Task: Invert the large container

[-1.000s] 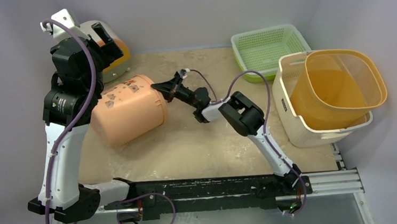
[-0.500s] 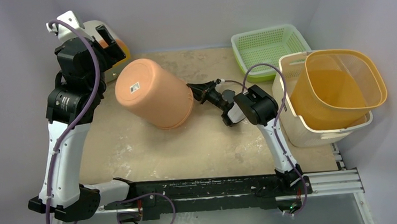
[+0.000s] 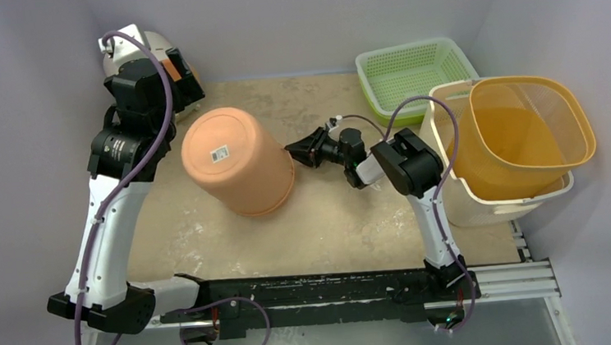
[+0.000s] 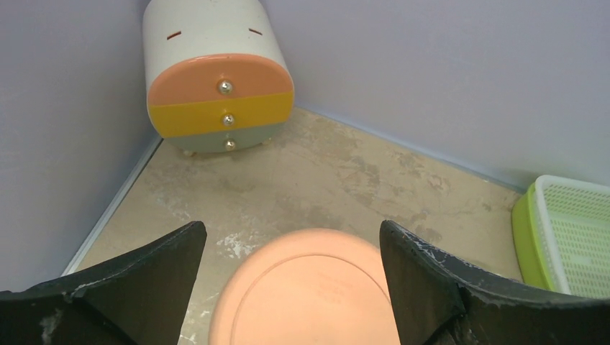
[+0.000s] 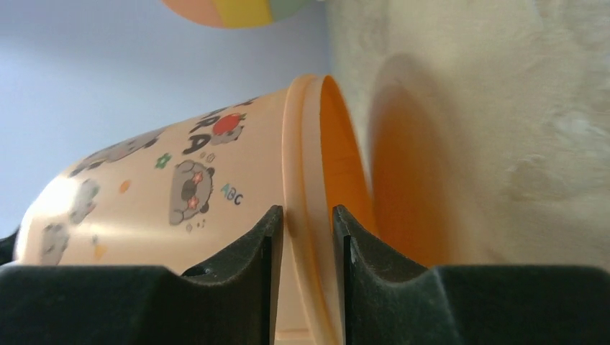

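Observation:
The large container [image 3: 235, 157] is a peach round bucket with cartoon prints, standing base up and tilted in the middle of the table. In the right wrist view its rim [image 5: 309, 165] is lifted off the table. My right gripper [image 3: 291, 151] reaches in from the right, one finger outside the wall and one inside. The gripper [image 5: 308, 215] is opening on that rim. My left gripper [image 3: 182, 83] hangs open above and behind the bucket. In the left wrist view the bucket's base [image 4: 309, 287] shows below its wide-apart fingers, untouched by the gripper [image 4: 291, 230].
A small drawer unit [image 4: 219, 86] stands in the back left corner. A green basket [image 3: 414, 73] sits at the back right. Beside it, a cream tub [image 3: 451, 186] holds a tilted yellow-orange bin [image 3: 522, 135]. Walls close in on the left, back and right.
The bucket has gone from lying on its side to base up. My right gripper swung round with the rim. The left arm moved slightly away from the corner.

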You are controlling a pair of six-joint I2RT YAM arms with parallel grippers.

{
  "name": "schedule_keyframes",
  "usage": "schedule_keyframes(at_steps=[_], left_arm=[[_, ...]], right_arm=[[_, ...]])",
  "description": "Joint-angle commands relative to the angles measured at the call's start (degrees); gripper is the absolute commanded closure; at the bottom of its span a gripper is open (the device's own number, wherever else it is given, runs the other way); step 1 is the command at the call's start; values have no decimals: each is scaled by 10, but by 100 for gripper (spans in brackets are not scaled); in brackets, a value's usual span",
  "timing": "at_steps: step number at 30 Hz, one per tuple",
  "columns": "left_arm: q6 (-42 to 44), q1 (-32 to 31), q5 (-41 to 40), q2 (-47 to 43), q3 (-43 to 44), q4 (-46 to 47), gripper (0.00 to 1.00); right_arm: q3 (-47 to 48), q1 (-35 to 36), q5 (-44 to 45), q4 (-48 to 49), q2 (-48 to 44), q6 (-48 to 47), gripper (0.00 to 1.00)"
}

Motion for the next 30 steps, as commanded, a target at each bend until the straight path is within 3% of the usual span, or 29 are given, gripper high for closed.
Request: schedule_keyframes(at_steps=[1, 5, 14, 19, 20, 21, 30], left_arm=[[-9, -2, 8, 2, -5, 18, 13], [-14, -2, 11, 6, -10, 15, 13], [-23, -2, 10, -1, -28, 9, 13], [-22, -2, 10, 3, -30, 4, 13], [-22, -3, 13, 5, -31, 3, 13], [-22, -2, 17, 8, -31, 3, 13], [-17, -2, 41, 32, -9, -11, 12]], right_arm=[[46, 2, -8, -239, -63, -204, 65], [135, 3, 70, -536, -94, -372, 57], [248, 11, 259, -843, -153, -561, 41], [231, 30, 361, -951, -221, -647, 27], [225, 36, 377, -971, -230, -654, 17], [220, 42, 386, -990, -240, -668, 12], [198, 123, 392, -1092, -285, -695, 3]])
